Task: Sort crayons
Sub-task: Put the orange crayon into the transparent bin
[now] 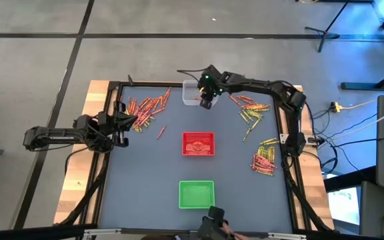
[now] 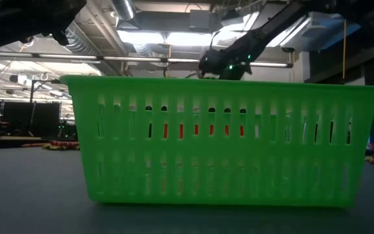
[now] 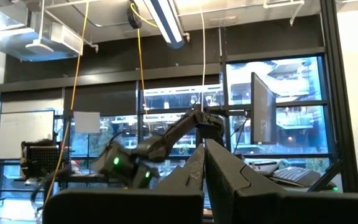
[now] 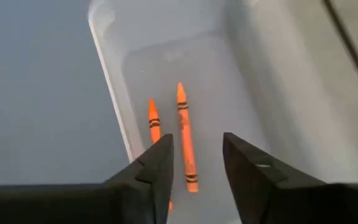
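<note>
1. Even, diffuse light is falling on the table [image 1: 145,173] from overhead, casting only faint shadows.
2. In the low view, ceiling strip lights [image 2: 154,37] are glaring, leaving the arms as dark silhouettes, while the green tray [image 2: 226,140] is glowing brightly.
3. In the left wrist view, a ceiling tube [image 3: 166,18] is shining against dim walls and daylight is coming through the windows [image 3: 278,106].
4. In the right wrist view, the clear tray [image 4: 229,74] is looking soft and hazy, and the fingers [image 4: 253,180] are blurring.

Grey table top [image 1: 145,173], wood edge + black frame. On it: clear tray [image 1: 191,92] at far edge, red tray [image 1: 198,143] center, green tray [image 1: 197,194] near edge. Loose crayons in piles: far-left pile [image 1: 145,108], far-right pile [image 1: 252,110], right-side pile [image 1: 265,159].
</note>
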Robot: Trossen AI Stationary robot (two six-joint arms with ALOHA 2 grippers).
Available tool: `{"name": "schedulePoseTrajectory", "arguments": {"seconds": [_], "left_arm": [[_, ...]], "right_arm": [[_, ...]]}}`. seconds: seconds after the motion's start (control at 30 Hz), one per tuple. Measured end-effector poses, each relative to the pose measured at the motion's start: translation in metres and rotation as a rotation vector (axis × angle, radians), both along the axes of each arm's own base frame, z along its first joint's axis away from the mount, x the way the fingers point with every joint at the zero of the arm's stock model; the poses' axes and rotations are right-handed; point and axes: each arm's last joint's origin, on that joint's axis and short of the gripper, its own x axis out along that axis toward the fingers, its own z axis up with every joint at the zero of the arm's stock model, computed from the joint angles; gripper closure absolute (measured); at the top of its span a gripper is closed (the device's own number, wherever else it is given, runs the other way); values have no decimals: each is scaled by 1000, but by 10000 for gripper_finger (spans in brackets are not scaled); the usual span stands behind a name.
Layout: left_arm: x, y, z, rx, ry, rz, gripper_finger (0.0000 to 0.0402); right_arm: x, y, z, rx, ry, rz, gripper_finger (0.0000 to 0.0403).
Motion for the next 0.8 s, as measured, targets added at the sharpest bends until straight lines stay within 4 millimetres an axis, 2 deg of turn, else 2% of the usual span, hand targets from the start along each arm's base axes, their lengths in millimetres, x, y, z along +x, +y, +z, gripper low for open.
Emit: {"name": "schedulePoseTrajectory", "arguments": {"seconds": [0.3, 0.4, 0.53, 0.8], "left_arm": [[0, 0, 0, 0, 1, -1, 401], [0, 0, 0, -1, 3, -1, 401], [0, 0, 0, -1, 4, -1, 401], [0, 0, -1, -11, 4, -7, 401]], "right_arm": [[-37, 21, 68, -47, 12, -33, 256], [-49, 28, 80, -28, 38, -44, 257], [-62, 31, 79, 20, 101, -67, 258], [-80, 22, 53, 74, 188, -117, 258]]}}
